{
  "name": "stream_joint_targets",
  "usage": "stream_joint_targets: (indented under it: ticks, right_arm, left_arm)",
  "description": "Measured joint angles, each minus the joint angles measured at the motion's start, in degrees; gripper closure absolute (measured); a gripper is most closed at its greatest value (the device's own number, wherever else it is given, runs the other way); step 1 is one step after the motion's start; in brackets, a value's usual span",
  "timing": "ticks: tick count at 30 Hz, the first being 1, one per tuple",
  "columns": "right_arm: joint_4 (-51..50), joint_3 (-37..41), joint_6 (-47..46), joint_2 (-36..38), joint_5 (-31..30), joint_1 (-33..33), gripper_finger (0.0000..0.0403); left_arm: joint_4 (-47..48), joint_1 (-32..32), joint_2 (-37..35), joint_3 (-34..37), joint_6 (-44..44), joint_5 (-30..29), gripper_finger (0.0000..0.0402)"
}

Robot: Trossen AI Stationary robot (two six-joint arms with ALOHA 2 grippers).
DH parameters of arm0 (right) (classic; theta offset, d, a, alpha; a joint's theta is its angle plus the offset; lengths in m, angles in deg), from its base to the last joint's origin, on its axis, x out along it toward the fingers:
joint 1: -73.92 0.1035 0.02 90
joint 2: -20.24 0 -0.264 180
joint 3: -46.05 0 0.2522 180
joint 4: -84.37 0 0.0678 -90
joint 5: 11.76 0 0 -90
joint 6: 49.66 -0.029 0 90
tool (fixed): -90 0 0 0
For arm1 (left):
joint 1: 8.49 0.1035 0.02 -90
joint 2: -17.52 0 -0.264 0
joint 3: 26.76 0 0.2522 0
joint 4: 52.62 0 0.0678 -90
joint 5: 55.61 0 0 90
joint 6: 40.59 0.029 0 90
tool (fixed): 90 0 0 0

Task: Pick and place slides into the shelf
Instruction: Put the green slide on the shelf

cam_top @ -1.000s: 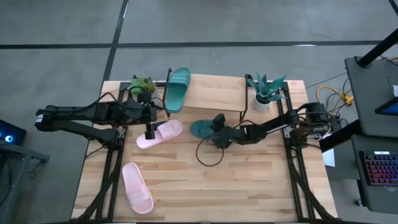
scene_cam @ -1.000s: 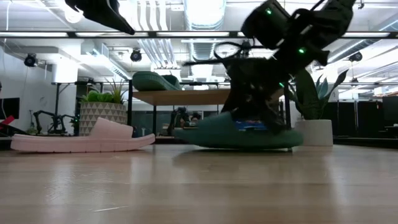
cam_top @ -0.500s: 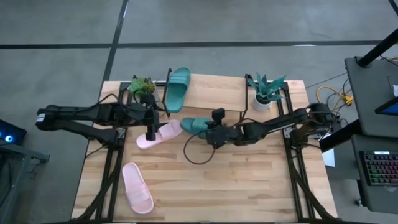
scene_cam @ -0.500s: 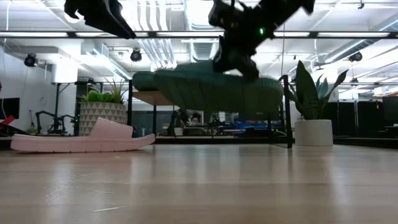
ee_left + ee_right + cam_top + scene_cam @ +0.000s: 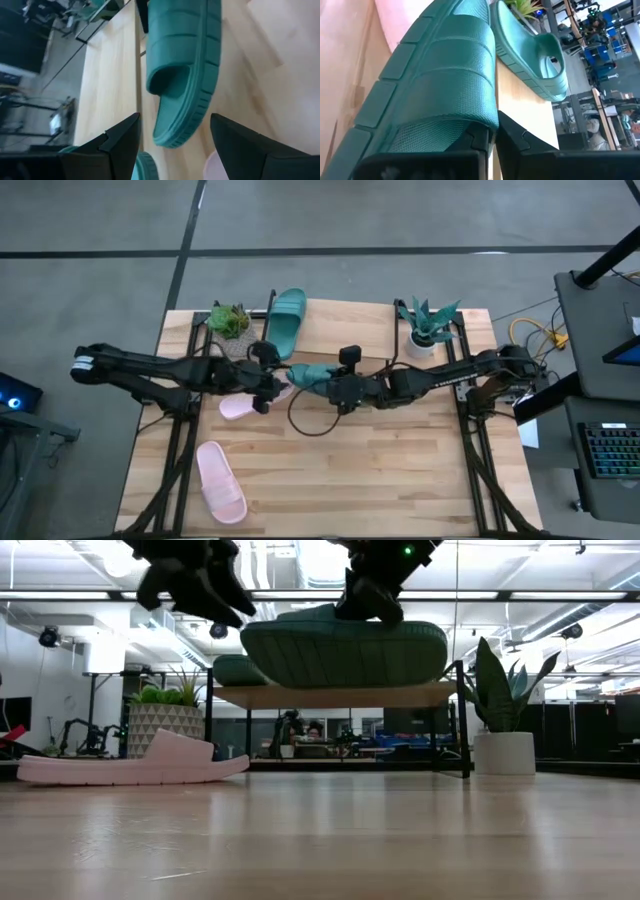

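A pale pink slide (image 5: 219, 483) lies alone near the front left corner of the wooden surface (image 5: 400, 480), well apart from the rest. Farther back, the left arm reaches in from the left edge, and the left end effector (image 5: 266, 392) hovers with its fingers (image 5: 118, 145) apart and holding nothing, high above the second pink slide (image 5: 240, 404), which rests flat on the surface and shows in the low view as a long pink shape (image 5: 130, 766) at the left. Behind that arm a small leafy plant in a patterned pot (image 5: 229, 319) stands at the shelf's left end. The shelf (image 5: 345, 328), a light plank on thin black legs, runs along the back of the surface, and one teal-green slide (image 5: 284, 322) already lies on its left part, toe pointing away from the arms. Just right of the left end effector, the second teal-green slide (image 5: 312, 376) hangs in the air, lifted clear of the surface; in the low view it sits roughly level, at about the height of the shelf top, sole down. The right end effector (image 5: 343, 387) is clamped shut on this slide's ribbed strap (image 5: 450, 95), its arm stretching in from the right side. At the shelf's right end a spiky green plant in a white pot (image 5: 426, 328) stands.
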Motion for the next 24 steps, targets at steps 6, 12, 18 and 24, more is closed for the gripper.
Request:
stream_joint_targets:
  ticks: [6, 12, 18, 24]
  right_arm:
    - [0.08, -1.37, -0.08, 0.02, 0.88, 0.11, 0.0394]
    - [0.11, -2.44, -0.07, 0.02, 0.85, 0.11, 0.0394]
    - [0.17, -2.79, 0.22, 0.06, 0.68, 0.11, 0.0394]
    - [0.64, -2.87, 0.31, 0.15, 0.21, 0.16, 0.039]
  left_arm:
    - [-1.05, 0.0, 4.31, -0.27, 1.36, -5.77, 0.0178]
    - [-2.25, 0.0, 5.96, -0.99, 1.83, -6.57, 0.0202]
    - [-1.54, 0.0, 5.01, -1.01, 4.35, -5.03, 0.0331]
    - [-1.31, 0.0, 3.43, -1.01, 5.86, -2.07, 0.0381]
